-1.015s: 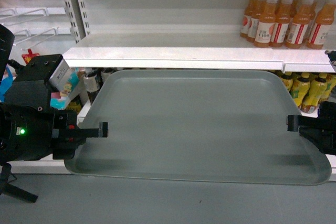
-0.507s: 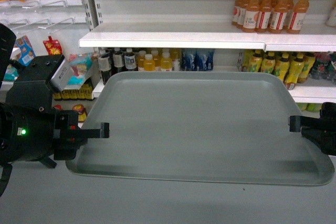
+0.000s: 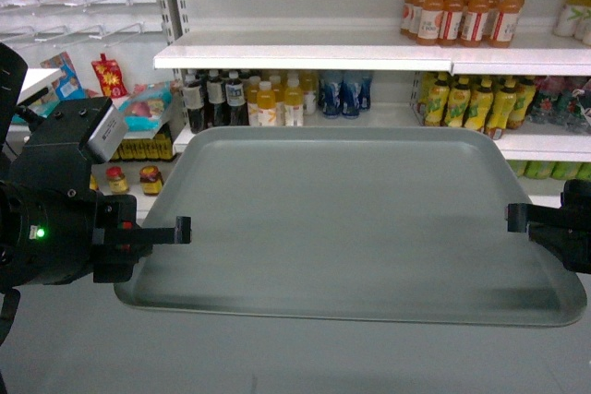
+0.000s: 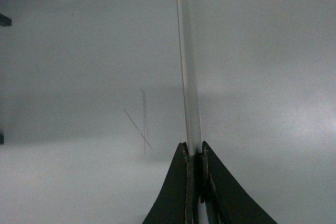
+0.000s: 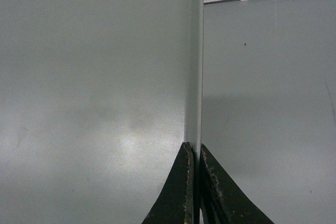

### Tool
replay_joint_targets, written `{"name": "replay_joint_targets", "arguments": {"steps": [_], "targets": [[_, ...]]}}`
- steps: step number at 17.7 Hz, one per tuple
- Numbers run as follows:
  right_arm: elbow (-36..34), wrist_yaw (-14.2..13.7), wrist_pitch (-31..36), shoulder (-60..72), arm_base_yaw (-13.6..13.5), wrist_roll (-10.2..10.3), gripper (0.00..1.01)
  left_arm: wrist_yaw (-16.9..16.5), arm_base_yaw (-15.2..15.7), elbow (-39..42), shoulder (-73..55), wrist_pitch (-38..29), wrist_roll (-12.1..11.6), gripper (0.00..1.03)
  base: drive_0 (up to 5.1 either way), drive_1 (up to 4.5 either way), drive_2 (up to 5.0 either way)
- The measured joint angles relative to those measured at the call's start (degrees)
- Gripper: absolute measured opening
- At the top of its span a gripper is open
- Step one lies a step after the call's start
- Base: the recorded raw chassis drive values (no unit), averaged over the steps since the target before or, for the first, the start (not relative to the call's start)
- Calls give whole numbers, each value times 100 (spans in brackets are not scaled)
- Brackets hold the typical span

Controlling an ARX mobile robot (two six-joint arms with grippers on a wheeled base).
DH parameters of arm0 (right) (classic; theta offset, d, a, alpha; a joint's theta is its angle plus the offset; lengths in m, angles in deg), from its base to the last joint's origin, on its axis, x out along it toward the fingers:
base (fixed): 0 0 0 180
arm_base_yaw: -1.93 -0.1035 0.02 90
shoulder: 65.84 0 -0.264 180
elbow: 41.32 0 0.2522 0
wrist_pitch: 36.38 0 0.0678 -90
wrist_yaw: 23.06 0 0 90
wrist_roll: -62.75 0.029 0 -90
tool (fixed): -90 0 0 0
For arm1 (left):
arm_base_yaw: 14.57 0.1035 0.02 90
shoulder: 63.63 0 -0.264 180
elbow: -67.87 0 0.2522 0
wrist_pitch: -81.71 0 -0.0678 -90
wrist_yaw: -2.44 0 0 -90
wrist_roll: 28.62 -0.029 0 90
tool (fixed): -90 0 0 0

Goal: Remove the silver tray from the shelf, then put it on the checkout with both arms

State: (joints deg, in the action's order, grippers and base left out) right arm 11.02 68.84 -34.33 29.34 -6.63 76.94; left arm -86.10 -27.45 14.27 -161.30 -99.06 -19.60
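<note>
A: Left end effector (image 4: pixel 193 153)?
B: Closed on the rim of the silver tray (image 3: pixel 351 219), left short side; green light on its housing.

A: Right end effector (image 5: pixel 194 153)?
B: Closed on the opposite rim.

A: Tray location?
B: Held level between both arms, clear of the shelf (image 3: pixel 369 54), above grey floor.

A: Behind it?
B: Orange bottles (image 3: pixel 462 11) on the shelf; dark and yellow bottles below.

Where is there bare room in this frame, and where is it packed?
The silver tray, clamped at its side rims by the left gripper and right gripper, is bare all over. The upper shelf is free left of the orange bottles. The lower shelf's bottle rows are crowded.
</note>
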Motion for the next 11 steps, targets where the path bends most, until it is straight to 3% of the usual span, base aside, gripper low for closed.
{"name": "replay_joint_targets", "arguments": {"steps": [11], "targets": [[0, 2, -2, 0, 0, 4, 4, -2, -2, 0, 0, -7, -2, 3, 6, -421, 433]]}}
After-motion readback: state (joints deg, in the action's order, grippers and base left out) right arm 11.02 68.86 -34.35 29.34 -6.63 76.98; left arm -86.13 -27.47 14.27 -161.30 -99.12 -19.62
